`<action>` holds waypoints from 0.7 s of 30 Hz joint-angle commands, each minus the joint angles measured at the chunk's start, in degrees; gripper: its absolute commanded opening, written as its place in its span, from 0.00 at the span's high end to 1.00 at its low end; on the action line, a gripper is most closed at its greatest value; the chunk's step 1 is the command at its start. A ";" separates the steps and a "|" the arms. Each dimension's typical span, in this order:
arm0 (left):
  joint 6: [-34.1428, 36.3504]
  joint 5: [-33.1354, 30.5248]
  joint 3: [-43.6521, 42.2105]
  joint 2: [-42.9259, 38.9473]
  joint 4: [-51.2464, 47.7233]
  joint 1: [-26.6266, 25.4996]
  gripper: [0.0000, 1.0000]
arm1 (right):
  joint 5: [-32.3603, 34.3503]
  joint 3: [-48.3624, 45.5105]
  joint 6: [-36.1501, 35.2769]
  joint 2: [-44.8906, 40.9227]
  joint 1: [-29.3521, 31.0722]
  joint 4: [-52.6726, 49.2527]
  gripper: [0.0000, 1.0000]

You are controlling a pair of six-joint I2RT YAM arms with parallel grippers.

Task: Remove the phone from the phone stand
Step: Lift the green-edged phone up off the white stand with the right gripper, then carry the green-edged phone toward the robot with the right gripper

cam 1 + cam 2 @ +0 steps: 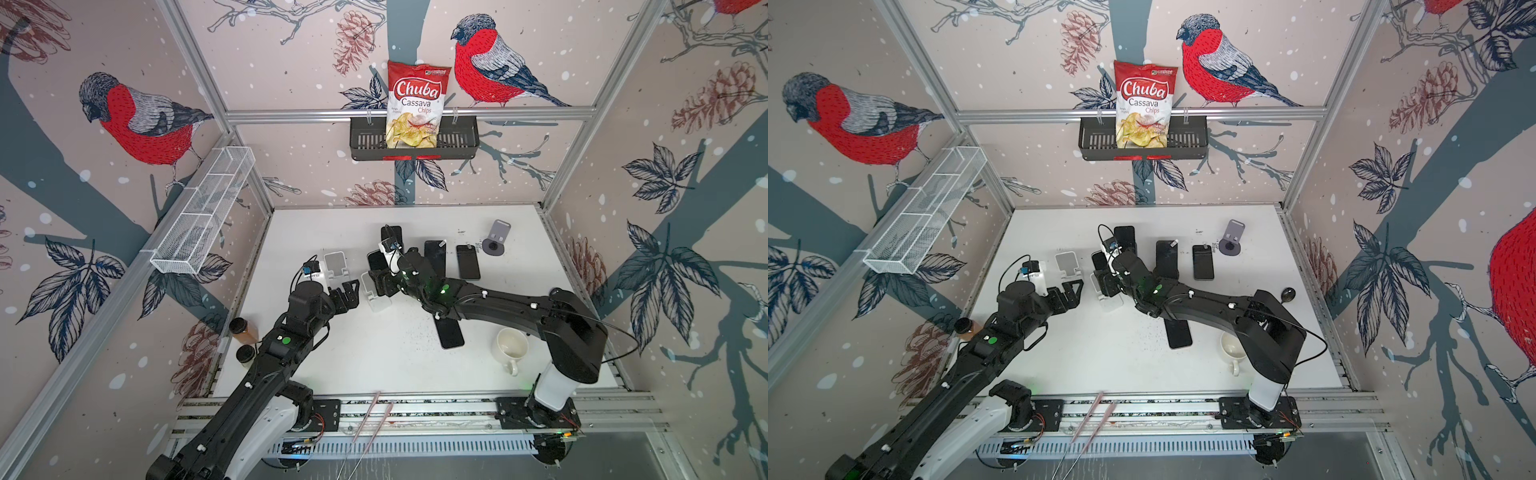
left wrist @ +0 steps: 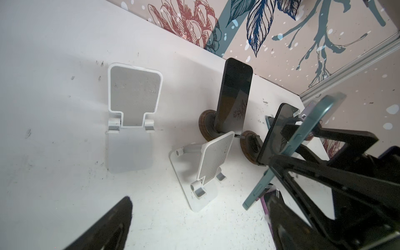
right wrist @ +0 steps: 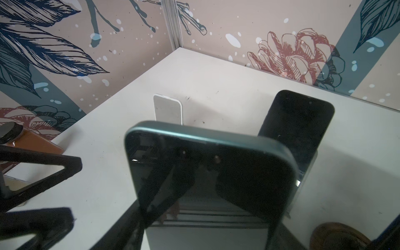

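The right gripper (image 2: 320, 164) is clamped on the teal-edged phone (image 2: 287, 151), held clear above the white folding stand (image 2: 203, 171). The left gripper (image 1: 347, 293) waits alongside, jaws spread and empty. Extraction appears complete; setting the phone down remains.

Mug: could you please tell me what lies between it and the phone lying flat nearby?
Only bare table lies between the mug and the flat phone, as a top view shows.

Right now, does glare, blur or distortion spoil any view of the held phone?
Right wrist view: the teal phone fills the lower middle of the frame, its screen mirroring the gripper. Left wrist view: the phone is sharp edge-on, the nearest black finger is blurred. Top views: wide-angle bending of the frame rails, no glare.
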 commanded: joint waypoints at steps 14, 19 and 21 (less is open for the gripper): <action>1.34 5.69 1.50 1.12 5.96 -1.72 0.03 | -1.59 -7.69 6.52 -8.63 -0.22 -6.93 0.34; 1.71 6.57 1.55 2.31 7.28 -3.42 0.03 | -2.03 -11.19 8.30 -11.81 -0.51 -9.24 0.34; 1.95 6.67 1.66 2.91 7.91 -4.49 0.04 | -2.04 -12.39 9.03 -12.85 -0.59 -9.98 0.34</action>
